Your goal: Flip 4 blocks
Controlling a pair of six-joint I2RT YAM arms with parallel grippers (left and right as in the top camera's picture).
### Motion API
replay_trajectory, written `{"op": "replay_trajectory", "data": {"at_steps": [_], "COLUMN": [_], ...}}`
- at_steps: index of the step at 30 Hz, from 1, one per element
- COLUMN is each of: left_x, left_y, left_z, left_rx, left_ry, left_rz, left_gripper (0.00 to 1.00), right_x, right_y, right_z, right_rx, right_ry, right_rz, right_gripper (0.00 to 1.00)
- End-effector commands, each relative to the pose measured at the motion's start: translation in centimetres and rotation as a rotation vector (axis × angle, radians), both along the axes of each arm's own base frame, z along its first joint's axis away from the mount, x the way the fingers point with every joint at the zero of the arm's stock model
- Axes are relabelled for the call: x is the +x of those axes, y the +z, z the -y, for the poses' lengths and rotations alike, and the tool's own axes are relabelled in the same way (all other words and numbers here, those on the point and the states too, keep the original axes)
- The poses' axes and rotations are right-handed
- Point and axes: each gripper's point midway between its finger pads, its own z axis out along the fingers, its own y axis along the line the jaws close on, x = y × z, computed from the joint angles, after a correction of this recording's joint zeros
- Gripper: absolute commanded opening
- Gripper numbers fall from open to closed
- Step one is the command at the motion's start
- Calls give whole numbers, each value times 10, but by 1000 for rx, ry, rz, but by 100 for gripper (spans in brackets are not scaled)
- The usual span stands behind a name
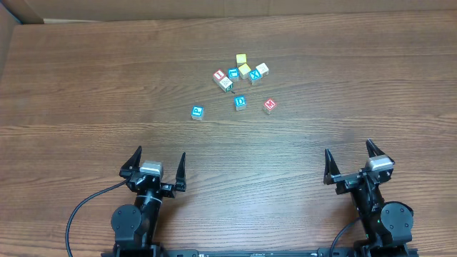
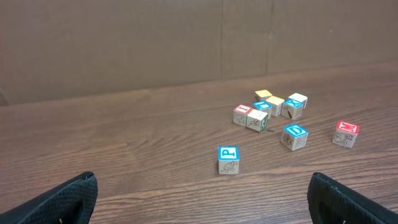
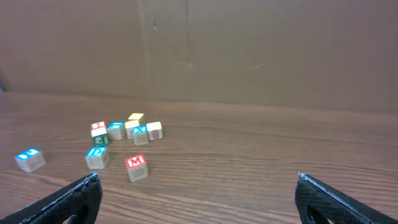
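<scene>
**A:** Both sets of jaws are spread wide and hold nothing. Our left gripper (image 1: 159,155) and right gripper (image 1: 348,150) hover at the near edge of the table (image 1: 86,86), well apart from the blocks.

**B:** Then we should begin with the loose ones. The lone blue block (image 1: 197,112) lies towards our left. The blue D block (image 1: 240,102) and red M block (image 1: 270,105) sit just this side of the cluster.

**A:** We'd come straight down, pinch two opposite sides, then roll each onto another face, clear of its neighbours.

**B:** The cream-faced block (image 1: 226,83) looks harder. It sits just beside a red-faced block (image 1: 219,74), and we can't tell whether they touch.

**A:** Its marking is too small for us to read, and every underside is hidden. Our wrist views also cut off all but the fingertips.
</scene>
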Motion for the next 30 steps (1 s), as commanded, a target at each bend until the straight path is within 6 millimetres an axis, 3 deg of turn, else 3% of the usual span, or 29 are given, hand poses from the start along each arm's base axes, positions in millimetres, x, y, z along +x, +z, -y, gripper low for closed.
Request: {"op": "replay_trajectory", "data": {"at_steps": [1,12,18,23,30], "left_x": [0,0,0,-5,-6], "left_y": [-3,-2,-2,7,8], "left_z": [0,2,3,24,25], "left_rx": [22,-42,-119,-175,-183], "left_ry": [-3,-8,-9,-127,-137], "left_rz": [-5,-10,-22,-21,-21], "left_gripper": [100,100,100,100,100], "right_x": [2,0,-4,-4,-5], "right_y": [-5,-4,-3,-2,-2], "right_z": [5,-4,-17,-17,-17], "right_rx": [-16,-10,101,99,99], "right_ry": [-35,18,95,96,97], "right_rz": [-7,-3,-27,-35,-35], "right_gripper": [100,100,100,100,100]}}
